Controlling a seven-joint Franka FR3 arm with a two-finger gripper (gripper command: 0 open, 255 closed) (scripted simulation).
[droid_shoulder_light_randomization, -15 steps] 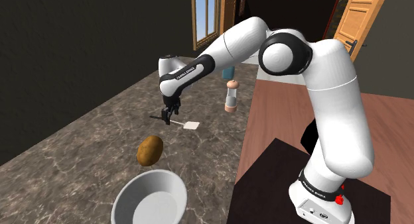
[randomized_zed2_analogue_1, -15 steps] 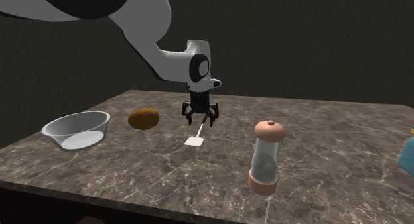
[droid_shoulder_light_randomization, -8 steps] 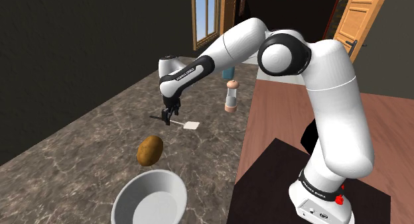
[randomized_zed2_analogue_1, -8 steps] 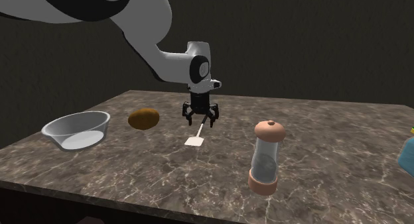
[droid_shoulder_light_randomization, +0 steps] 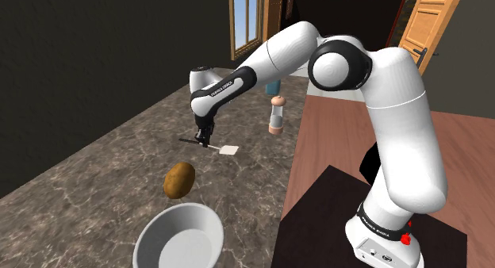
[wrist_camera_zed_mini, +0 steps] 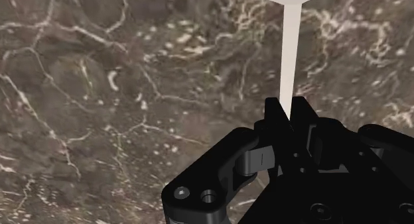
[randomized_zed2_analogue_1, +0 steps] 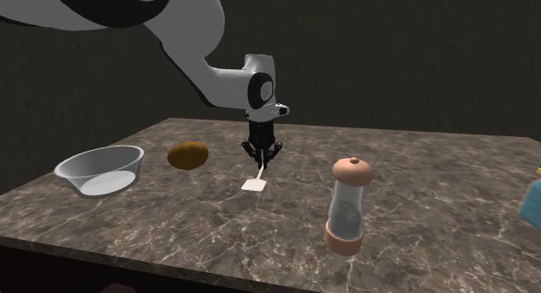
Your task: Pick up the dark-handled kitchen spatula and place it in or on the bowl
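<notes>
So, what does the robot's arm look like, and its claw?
The arm is glossy white with rounded tube-shaped segments and black joints. A black band on the forearm carries small white lettering, and a small red button sits on the white base. The claw is all black, with two short blocky fingers. No loose cables show.

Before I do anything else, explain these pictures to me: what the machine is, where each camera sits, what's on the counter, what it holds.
It is a white robot arm on a stand, ending in a black two-finger gripper. One camera looks down from beside the stand, a second looks across the marbled counter toward a dark wall, and a third rides on the hand. On the counter are a pale bowl, a brown potato, a grinder and a spatula. The fingers are shut on the spatula's thin shaft; its white blade rests on the counter.
</notes>
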